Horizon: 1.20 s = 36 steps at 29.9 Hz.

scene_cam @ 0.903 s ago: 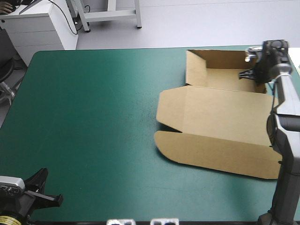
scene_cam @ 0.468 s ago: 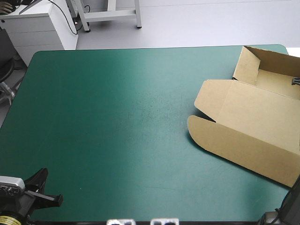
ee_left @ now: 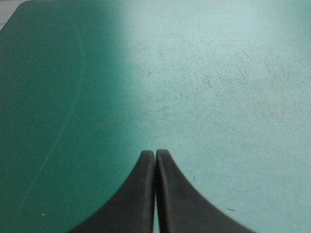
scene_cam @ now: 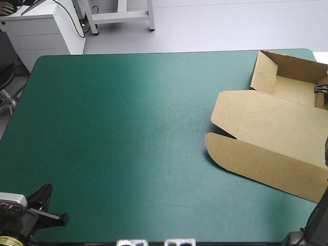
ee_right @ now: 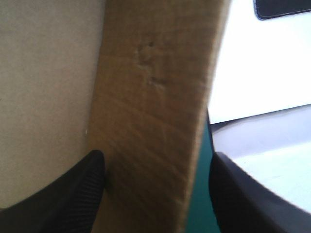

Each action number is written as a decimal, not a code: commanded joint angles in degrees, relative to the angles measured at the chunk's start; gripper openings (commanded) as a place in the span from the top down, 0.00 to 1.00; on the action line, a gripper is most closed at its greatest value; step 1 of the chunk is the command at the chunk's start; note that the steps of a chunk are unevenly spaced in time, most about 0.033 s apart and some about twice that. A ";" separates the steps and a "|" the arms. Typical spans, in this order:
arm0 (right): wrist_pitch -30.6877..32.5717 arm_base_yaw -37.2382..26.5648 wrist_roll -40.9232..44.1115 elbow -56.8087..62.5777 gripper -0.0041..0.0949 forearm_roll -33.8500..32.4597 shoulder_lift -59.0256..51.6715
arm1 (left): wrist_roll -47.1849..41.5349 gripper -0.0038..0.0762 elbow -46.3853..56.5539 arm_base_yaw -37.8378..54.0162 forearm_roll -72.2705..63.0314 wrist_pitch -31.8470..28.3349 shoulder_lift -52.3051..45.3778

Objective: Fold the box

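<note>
The box (scene_cam: pixel 271 133) sat at the table's (scene_cam: pixel 128 128) far right corner, lid flat toward the near edge. My right gripper (ee_right: pixel 156 162) stood wide, one raised wall between its fingers; only its wrist view showed that. The left gripper (ee_left: pixel 155 158), pinched closed at the near left corner, was well apart.

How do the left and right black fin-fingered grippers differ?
The left gripper is shut, fingers meeting in an arch; the right gripper is open. The left has only teal-green cover ahead; the right straddles a raised wall of the brown board box. Both have black curved fingers.
</note>
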 commanded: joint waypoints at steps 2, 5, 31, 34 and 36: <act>0.55 -0.30 3.15 -6.42 0.35 -3.08 -4.22 | -0.51 0.96 -1.28 -0.23 0.69 -4.50 0.83; 0.55 -0.08 3.61 -9.73 0.35 -2.98 -6.03 | -0.51 0.96 -1.28 -0.23 0.69 -4.50 0.83; 0.55 2.09 -9.66 1.28 0.97 37.04 -54.78 | -0.20 0.96 -1.15 -0.23 1.12 -4.86 0.83; 0.55 2.09 -10.09 10.54 0.97 37.04 -63.01 | -0.20 0.96 -1.15 -0.23 1.12 -4.86 0.83; -0.66 2.09 -11.09 16.06 0.97 36.93 -67.72 | -0.20 0.96 -1.15 -0.23 1.12 -4.86 0.83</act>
